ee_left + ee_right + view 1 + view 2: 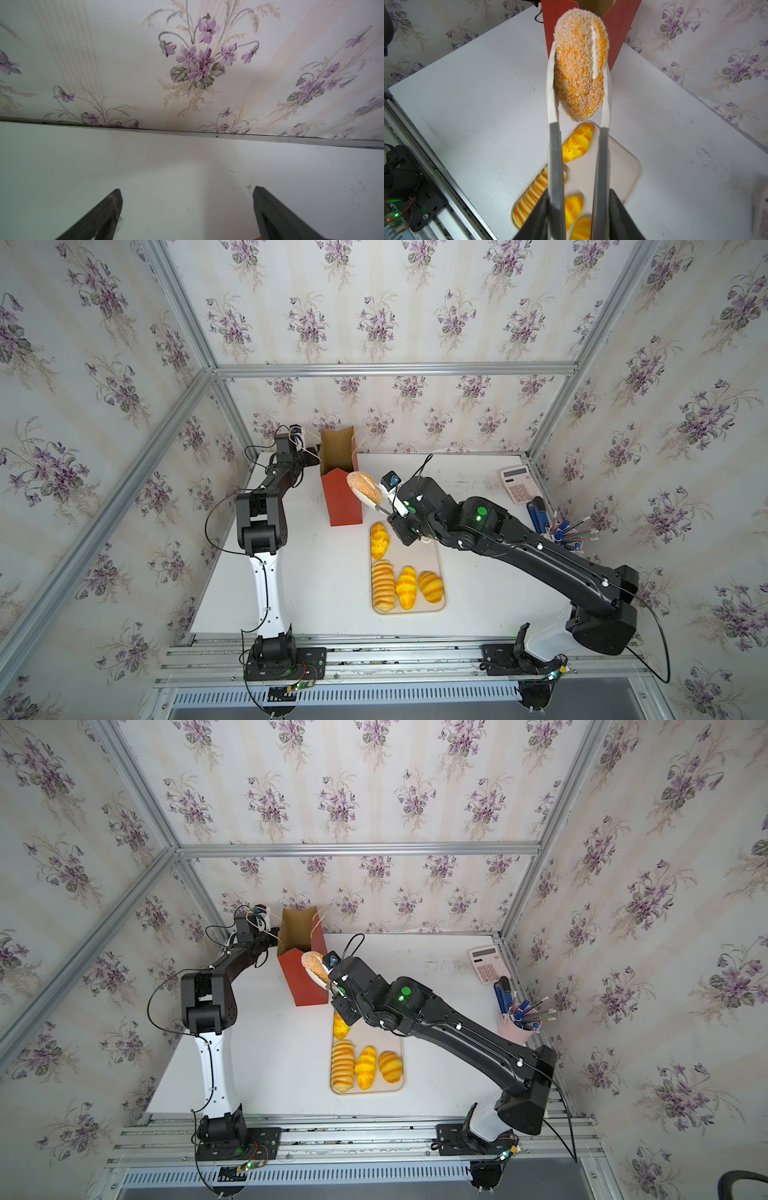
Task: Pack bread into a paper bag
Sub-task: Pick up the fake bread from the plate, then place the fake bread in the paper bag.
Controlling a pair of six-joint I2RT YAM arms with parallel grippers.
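Speckled bun point(362, 486) near paper bag point(345, 506) rim

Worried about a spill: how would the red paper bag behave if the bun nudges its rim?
Probably tippy: the paper bag stands tall and narrow on a small base. Its thin paper walls likely flex; the gusset at the mouth folds inward. The left gripper, jaws open, likely gives no bracing.
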